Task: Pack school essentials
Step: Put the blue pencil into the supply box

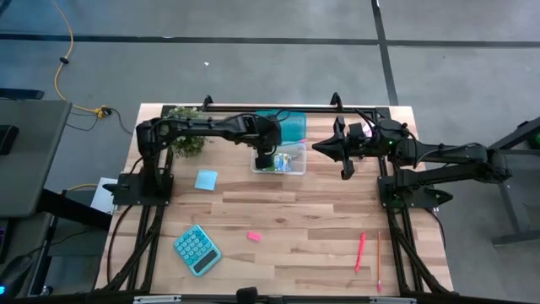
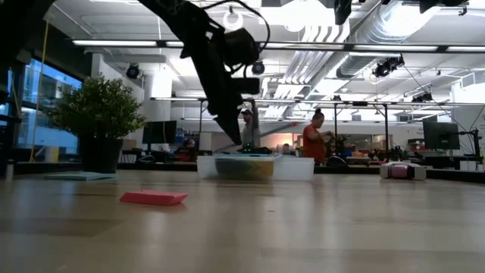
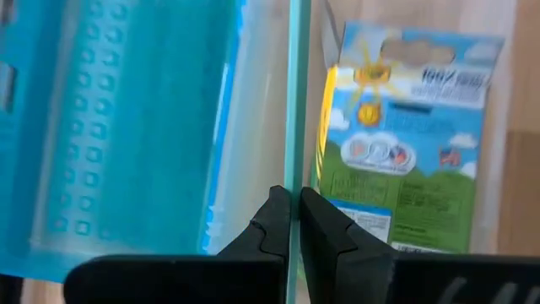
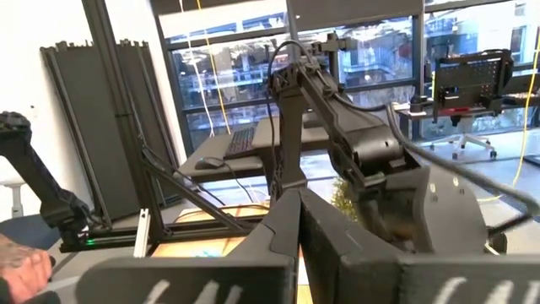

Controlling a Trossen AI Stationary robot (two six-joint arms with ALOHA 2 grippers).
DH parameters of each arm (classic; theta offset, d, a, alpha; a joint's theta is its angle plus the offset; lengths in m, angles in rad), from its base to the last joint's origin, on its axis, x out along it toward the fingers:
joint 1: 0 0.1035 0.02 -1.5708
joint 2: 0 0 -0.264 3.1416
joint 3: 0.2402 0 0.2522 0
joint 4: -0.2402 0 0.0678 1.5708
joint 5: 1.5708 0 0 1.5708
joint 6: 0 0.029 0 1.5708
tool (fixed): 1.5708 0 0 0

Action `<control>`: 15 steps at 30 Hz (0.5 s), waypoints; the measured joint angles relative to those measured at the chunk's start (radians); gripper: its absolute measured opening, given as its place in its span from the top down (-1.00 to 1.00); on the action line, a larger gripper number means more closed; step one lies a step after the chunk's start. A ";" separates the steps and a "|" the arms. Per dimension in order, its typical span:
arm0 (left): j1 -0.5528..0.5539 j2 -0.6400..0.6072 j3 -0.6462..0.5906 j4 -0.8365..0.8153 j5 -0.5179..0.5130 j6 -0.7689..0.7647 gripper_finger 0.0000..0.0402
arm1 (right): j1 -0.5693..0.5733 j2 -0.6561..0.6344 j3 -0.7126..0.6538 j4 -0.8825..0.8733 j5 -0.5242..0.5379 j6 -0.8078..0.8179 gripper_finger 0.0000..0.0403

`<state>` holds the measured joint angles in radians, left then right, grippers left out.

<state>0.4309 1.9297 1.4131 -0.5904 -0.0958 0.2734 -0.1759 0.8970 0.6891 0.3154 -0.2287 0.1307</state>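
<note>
A: where's everything on the desk (image 1: 321, 211)?
B: bin (image 1: 291, 168) at back centre, crayon box (image 3: 405, 143) inside it. Left end effector (image 1: 266, 160) over bin's left edge. Plant (image 1: 187, 139) back-left.
A: front half?
B: note pad (image 1: 206, 179) left of bin, calculator (image 1: 197, 250) front-left, eraser (image 1: 254, 236) just right of it. Pen (image 1: 360, 251) + pencil (image 1: 379, 262) front-right, side by side. Right end effector (image 1: 346, 169) right of bin, above the desk.

left gripper (image 1: 267, 160): jaws pinched, lowered | right gripper (image 1: 344, 173): jaws together, raised
</note>
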 joint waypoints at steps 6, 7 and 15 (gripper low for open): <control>0.011 0.040 0.000 -0.012 -0.030 0.031 1.00 | 0.000 0.000 0.000 -0.008 0.018 0.000 1.00; 0.014 0.045 0.000 -0.011 -0.035 0.036 1.00 | 0.000 0.000 0.000 -0.009 0.018 0.000 1.00; 0.014 0.087 -0.001 -0.008 -0.055 0.045 1.00 | 0.000 0.000 0.000 -0.012 0.023 0.009 1.00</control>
<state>0.4450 2.0165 1.4124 -0.5980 -0.1507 0.3180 -0.1757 0.8974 0.6891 0.3031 -0.2059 0.1392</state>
